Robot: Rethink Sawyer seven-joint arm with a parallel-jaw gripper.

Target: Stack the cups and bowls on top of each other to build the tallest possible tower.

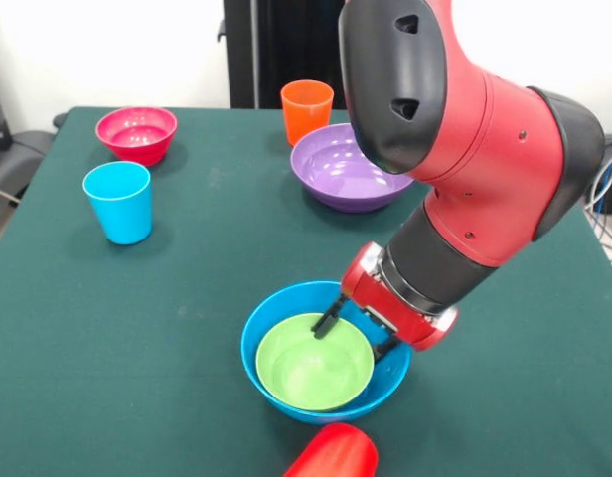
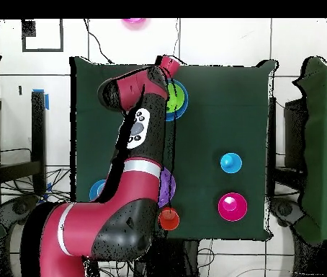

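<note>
A lime green bowl (image 1: 314, 363) sits nested inside a blue bowl (image 1: 261, 328) near the table's front; both also show in the overhead view (image 2: 176, 101). My gripper (image 1: 357, 335) is open and low over them. One finger (image 1: 326, 321) is inside the green bowl and the other is outside its right rim. A red cup (image 1: 334, 455) lies on its side in front of the bowls. A purple bowl (image 1: 344, 169), an orange cup (image 1: 307, 109), a light blue cup (image 1: 118, 202) and a hot pink bowl (image 1: 136, 132) stand apart farther back.
In the overhead view a second blue bowl (image 2: 96, 190) shows partly from under my arm, near the table's edge by the robot base. A pink thing (image 2: 132, 22) lies off the table on the floor. My arm covers the table's right side in the front view.
</note>
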